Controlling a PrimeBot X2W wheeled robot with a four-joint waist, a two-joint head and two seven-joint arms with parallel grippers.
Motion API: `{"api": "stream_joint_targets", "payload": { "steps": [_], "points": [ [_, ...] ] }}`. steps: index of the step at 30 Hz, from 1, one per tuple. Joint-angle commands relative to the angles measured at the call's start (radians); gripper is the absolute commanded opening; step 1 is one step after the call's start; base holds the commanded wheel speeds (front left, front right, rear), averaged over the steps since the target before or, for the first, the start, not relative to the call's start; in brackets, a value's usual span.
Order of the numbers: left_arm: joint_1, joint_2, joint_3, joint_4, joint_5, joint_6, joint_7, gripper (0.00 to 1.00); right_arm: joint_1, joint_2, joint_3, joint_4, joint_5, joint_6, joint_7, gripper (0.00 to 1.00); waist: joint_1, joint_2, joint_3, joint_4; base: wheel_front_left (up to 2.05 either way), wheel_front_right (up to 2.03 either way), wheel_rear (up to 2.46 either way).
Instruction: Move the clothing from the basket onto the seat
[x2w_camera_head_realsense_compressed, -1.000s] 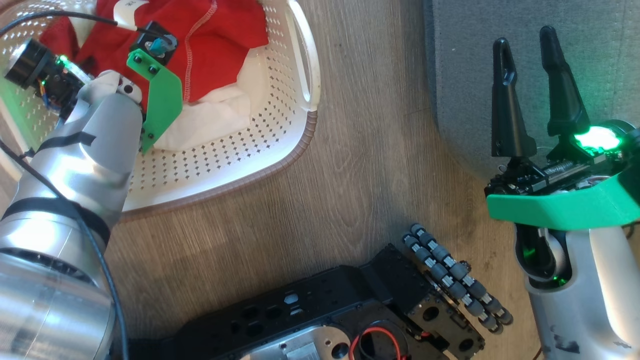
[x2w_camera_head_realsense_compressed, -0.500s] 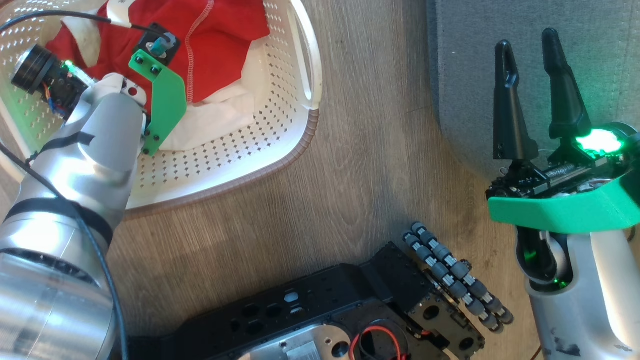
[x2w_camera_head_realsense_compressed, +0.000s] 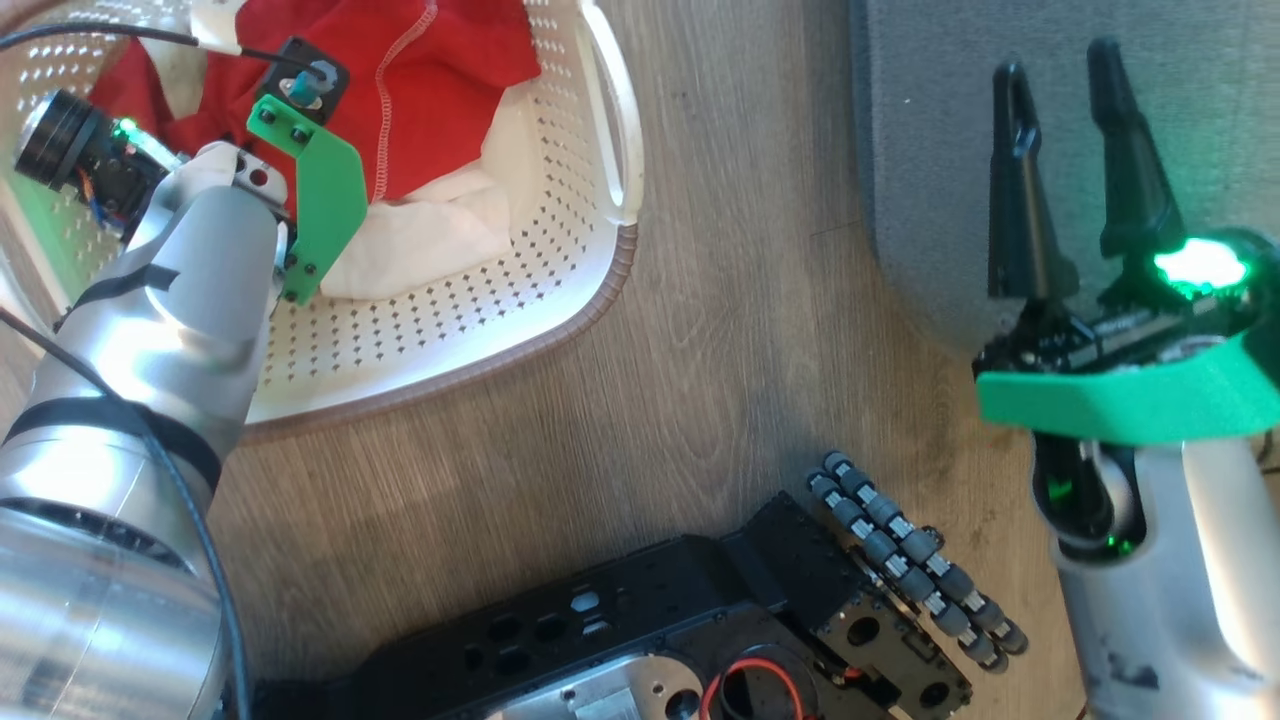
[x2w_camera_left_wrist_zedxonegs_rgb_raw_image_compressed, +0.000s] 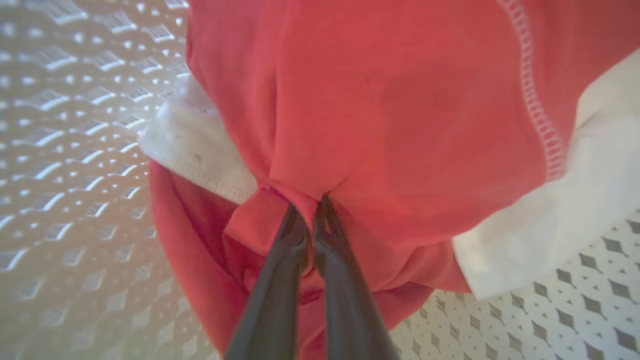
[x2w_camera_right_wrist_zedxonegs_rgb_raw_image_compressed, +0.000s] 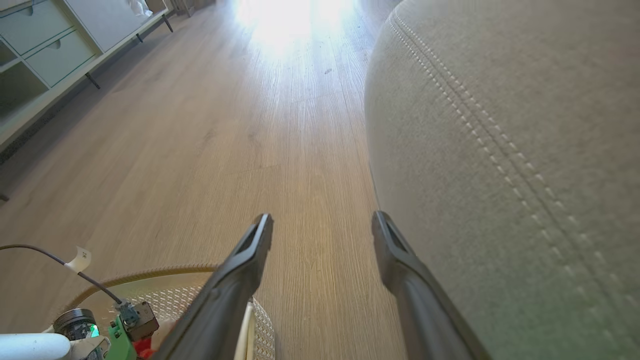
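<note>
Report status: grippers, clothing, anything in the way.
Left gripper shut on clothing, inside basket. Right gripper open, beside seat. Wooden floor between basket and seat.

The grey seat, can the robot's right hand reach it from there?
Probably yes. The right hand hangs open and empty beside the seat, with nothing between them. The left hand is the one pinching the red clothing.

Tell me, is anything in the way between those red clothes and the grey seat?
Only bare wood floor lies between the basket and the seat. The left gripper is shut on the red clothing, which must clear the basket's wall first.
</note>
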Motion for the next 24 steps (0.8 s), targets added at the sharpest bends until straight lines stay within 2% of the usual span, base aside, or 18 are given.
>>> {"api": "stream_joint_targets", "payload": {
  "steps": [1,5,11,17,24],
  "points": [
    [0.029,0.023,0.017,-0.011,-0.006,0.009,-0.014,0.00,0.010,0.004,0.016,-0.017,0.007,0.000,-0.005,1.00,0.0000,0.0000,-0.014,-0.007,0.00,0.00,0.00],
    [0.043,0.027,0.031,-0.011,-0.029,0.016,-0.063,0.00,-0.024,0.010,0.029,0.006,0.011,0.000,-0.005,1.00,0.0000,0.0000,-0.050,-0.017,0.00,0.00,0.00],
    [0.118,-0.018,0.056,-0.011,-0.081,0.014,-0.156,0.00,-0.020,0.009,0.021,0.043,0.000,0.000,-0.005,1.00,0.0000,0.0000,-0.173,0.021,0.00,0.00,0.00],
    [0.201,-0.062,0.096,-0.012,-0.146,0.018,-0.320,0.00,-0.004,-0.005,0.012,0.080,-0.012,0.000,-0.005,1.00,0.0000,0.0000,-0.302,0.065,0.00,0.00,0.00],
    [0.291,-0.088,0.121,-0.012,-0.207,0.005,-0.451,0.00,0.030,-0.019,0.018,0.124,-0.022,0.000,-0.005,1.00,0.0000,0.0000,-0.446,0.106,0.00,0.00,0.00]
  ]
}}
